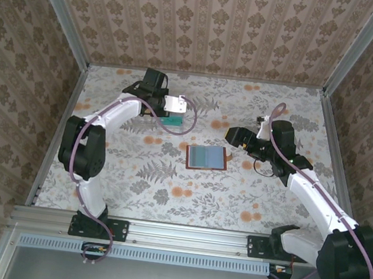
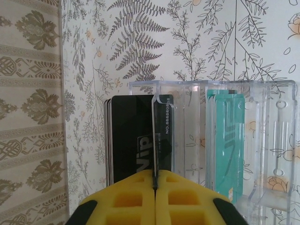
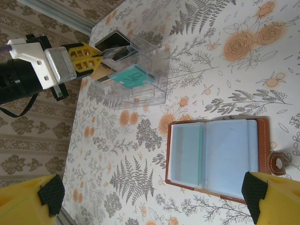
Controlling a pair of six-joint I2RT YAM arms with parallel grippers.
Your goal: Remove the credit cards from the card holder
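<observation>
The card holder (image 1: 206,157) lies open and flat mid-table, reddish-brown with a blue-grey inside (image 3: 220,152) and a clasp tab (image 3: 280,163). A teal strip (image 3: 200,152) runs along its left pocket. My left gripper (image 2: 155,180) is shut on a thin credit card (image 2: 154,136), seen edge-on, above the clear tray (image 2: 281,117). Black cards (image 2: 126,136) stand in one tray slot and teal cards (image 2: 227,140) in another. The right wrist view also catches the left gripper (image 3: 96,60) over the tray (image 3: 140,93). My right gripper (image 3: 151,197) hangs open beside the wallet, with nothing between its fingers.
The tray (image 1: 173,119) sits at the back left of the floral table, close to the back wall. The right gripper (image 1: 234,137) hovers just right of and behind the wallet. Metal frame rails (image 1: 60,117) border the table.
</observation>
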